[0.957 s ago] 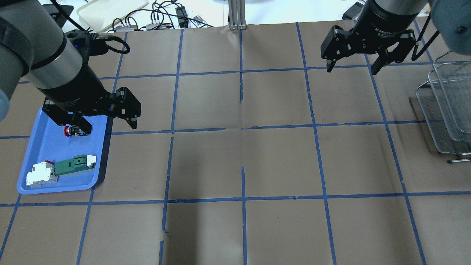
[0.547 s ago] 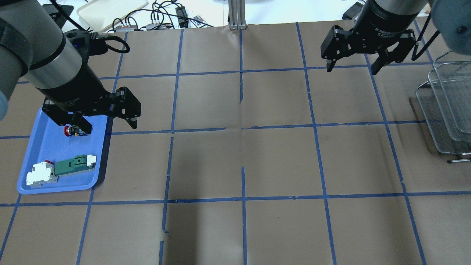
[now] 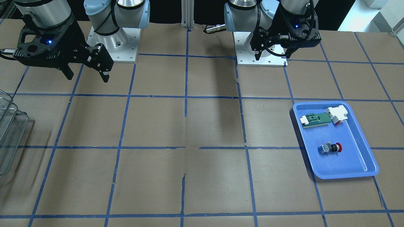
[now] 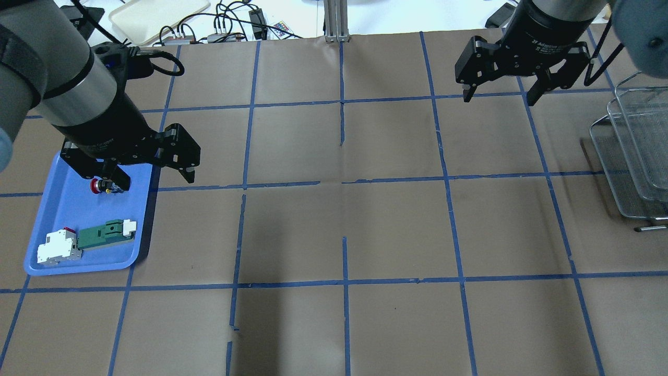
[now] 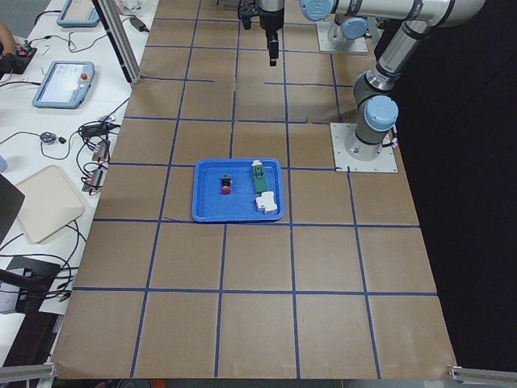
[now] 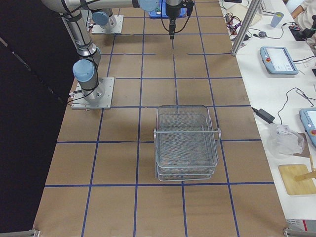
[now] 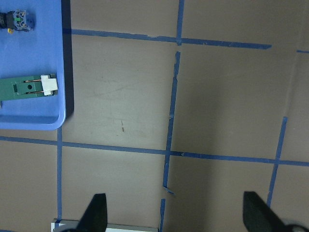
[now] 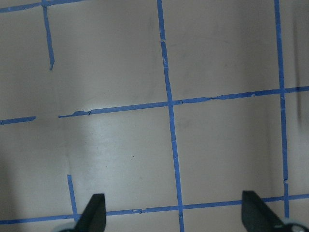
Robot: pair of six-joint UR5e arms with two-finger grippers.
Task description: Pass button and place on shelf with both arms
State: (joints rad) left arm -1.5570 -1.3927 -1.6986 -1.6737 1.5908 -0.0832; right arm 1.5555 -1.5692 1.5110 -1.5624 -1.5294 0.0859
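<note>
The button (image 3: 330, 148), with a red cap and black body, lies on its side in the blue tray (image 3: 347, 165). It also shows in the overhead view (image 4: 104, 186) and at the left wrist view's top left corner (image 7: 17, 20). My left gripper (image 4: 155, 180) is open and empty. It hangs high above bare table to the right of the tray, and one finger overlaps the button in the overhead view. My right gripper (image 4: 499, 98) is open and empty above the far right of the table. The wire-mesh shelf (image 6: 186, 143) stands at the table's right end (image 4: 636, 151).
A flat green-and-white component (image 3: 317, 119) and a white block (image 3: 337, 113) lie in the tray beside the button. Brown paper with blue tape lines covers the table. Cables and a beige tray (image 4: 156, 15) lie beyond the far edge.
</note>
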